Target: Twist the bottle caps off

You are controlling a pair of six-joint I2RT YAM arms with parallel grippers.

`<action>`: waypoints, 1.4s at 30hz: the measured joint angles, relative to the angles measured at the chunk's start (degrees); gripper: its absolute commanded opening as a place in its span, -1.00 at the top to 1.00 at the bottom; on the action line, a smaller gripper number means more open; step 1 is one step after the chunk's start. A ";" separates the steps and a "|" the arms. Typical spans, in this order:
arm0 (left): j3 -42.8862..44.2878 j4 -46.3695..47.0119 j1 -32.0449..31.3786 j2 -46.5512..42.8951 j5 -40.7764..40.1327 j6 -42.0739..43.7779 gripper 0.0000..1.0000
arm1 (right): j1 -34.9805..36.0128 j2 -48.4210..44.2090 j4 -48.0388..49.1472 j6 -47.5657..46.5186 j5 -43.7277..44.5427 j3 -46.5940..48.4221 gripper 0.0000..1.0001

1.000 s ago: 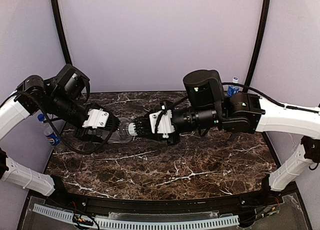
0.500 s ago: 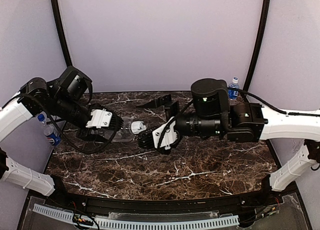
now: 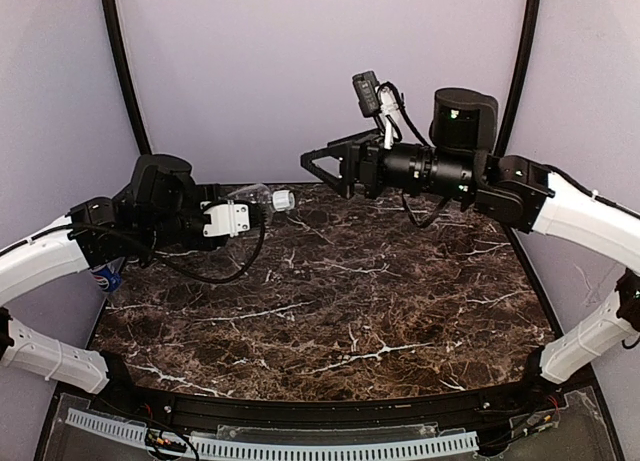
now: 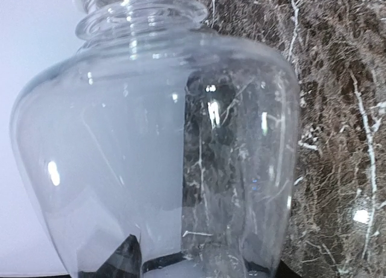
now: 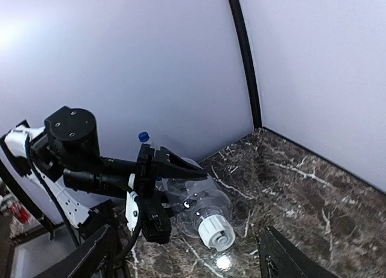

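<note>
nearest the arm bases the dark marbled counter (image 3: 330, 311) carries nothing of the task in its middle. at its left edge, low beside the left arm, stands a labelled bottle (image 3: 103, 278); the right wrist view shows a dark blue cap (image 5: 143, 136) poking up behind that arm, likely the same bottle's.

further in, the left gripper (image 3: 248, 209) is pinching the plain clear bottle (image 4: 169, 157) around its body and holds it off the counter, lying nearly level with its neck aimed toward the right arm. the white cap (image 5: 215, 231) sits on the neck; whether it is loose cannot be told.

furthest back and higher up, the right gripper (image 3: 322, 166) is spread wide and empty, well apart from the cap and not lined up with it.

judging from this, the step in hand is getting the right gripper onto the cap. the risks:
- the bottle wall looks thin, so a twist on the cap may spin the whole bottle inside the left grip or crush it.
- coming in off the neck's axis would catch only the cap's edge and knock the bottle askew.
- if the cap is nearly free, it could drop and roll away across the counter.
</note>
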 measured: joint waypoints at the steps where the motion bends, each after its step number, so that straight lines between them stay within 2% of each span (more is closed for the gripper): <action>1: -1.01 2.45 -0.09 0.00 -1.86 1.31 -0.08 | -0.52 0.96 -0.57 4.59 0.00 0.55 -0.61; 6: -3.91 11.13 -1.01 -0.04 -7.48 6.97 -0.08 | -2.89 6.47 -2.82 22.49 -2.73 1.92 -0.62; 9: -5.11 14.60 -1.60 -0.07 -9.20 9.51 -0.08 | -3.74 9.68 -3.52 27.58 -5.40 3.04 -0.61; 13: -6.03 16.92 -1.81 -0.39 -10.27 11.32 -0.08 | -4.83 13.55 -3.76 31.58 -9.33 5.11 -0.48; 16: -6.10 17.75 -2.08 -0.68 -10.47 12.00 -0.08 | -5.20 15.76 -3.58 33.05 -11.17 6.82 -0.37; 18: -6.10 18.16 -2.29 -0.83 -10.49 12.28 -0.08 | -5.42 16.31 -3.43 33.53 -11.98 6.95 -0.19; 22: -6.21 18.84 -2.43 -1.14 -10.47 12.61 -0.08 | -6.05 16.74 -2.73 34.62 -13.18 6.95 0.32; 24: -6.49 18.97 -2.45 -1.44 -10.49 12.79 -0.07 | -6.45 16.83 -1.95 35.15 -13.75 6.95 0.44; 27: -6.82 19.23 -2.45 -1.73 -10.47 12.79 -0.07 | -6.69 16.85 -1.20 35.26 -14.78 6.95 0.50; 33: -6.93 19.45 -2.69 -1.86 -10.67 13.18 -0.06 | -7.04 17.49 -0.35 35.76 -17.07 6.95 0.45; 35: -7.02 19.43 -2.69 -1.86 -10.99 13.31 -0.06 | -7.17 17.79 -0.04 35.93 -17.64 6.97 0.55; 38: -7.04 19.43 -2.69 -1.84 -11.23 13.57 -0.04 | -7.32 17.94 0.24 35.93 -18.18 6.97 1.00; 42: -7.04 19.34 -2.71 -1.86 -11.08 13.33 -0.01 | -7.48 18.03 0.33 34.69 -19.26 7.13 1.00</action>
